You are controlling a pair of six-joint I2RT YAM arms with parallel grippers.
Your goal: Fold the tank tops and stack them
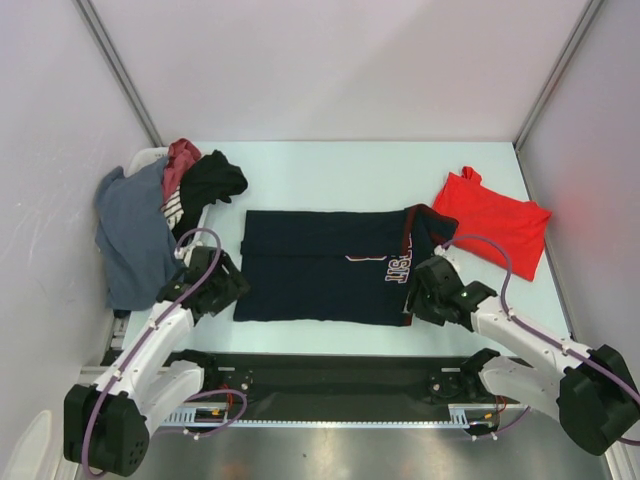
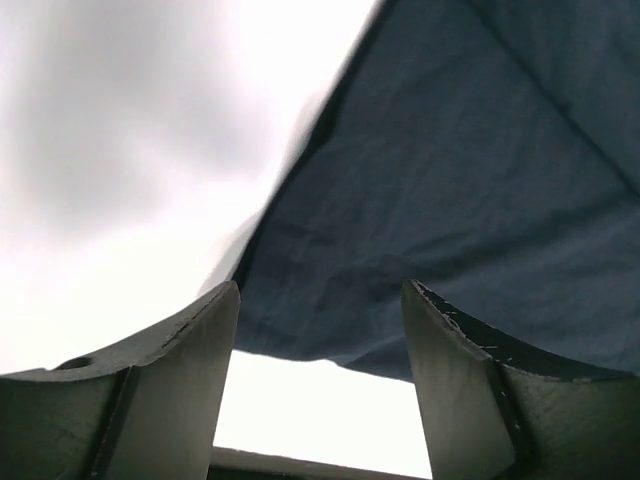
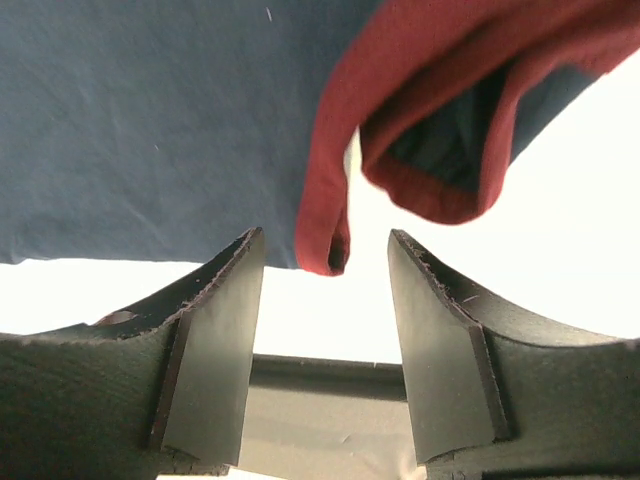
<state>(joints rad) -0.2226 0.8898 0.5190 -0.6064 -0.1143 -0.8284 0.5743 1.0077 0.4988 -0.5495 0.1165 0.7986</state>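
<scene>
The dark navy tank top [image 1: 320, 265] lies flat in the middle of the table, its maroon-trimmed neck end at the right. The bright red tank top [image 1: 495, 220] lies folded at the back right. My left gripper [image 1: 232, 290] is open at the navy top's near left corner; the left wrist view shows navy cloth [image 2: 450, 190] just beyond the empty jaws. My right gripper [image 1: 420, 300] is open at the near right corner. In the right wrist view a maroon trim strap [image 3: 330, 215] hangs just ahead of the gap, not gripped.
A white basket [image 1: 150, 160] at the back left holds a grey-blue garment [image 1: 130, 230], a maroon one [image 1: 180, 160] and a black one [image 1: 212, 180], which spill over its rim. White walls close in left and right.
</scene>
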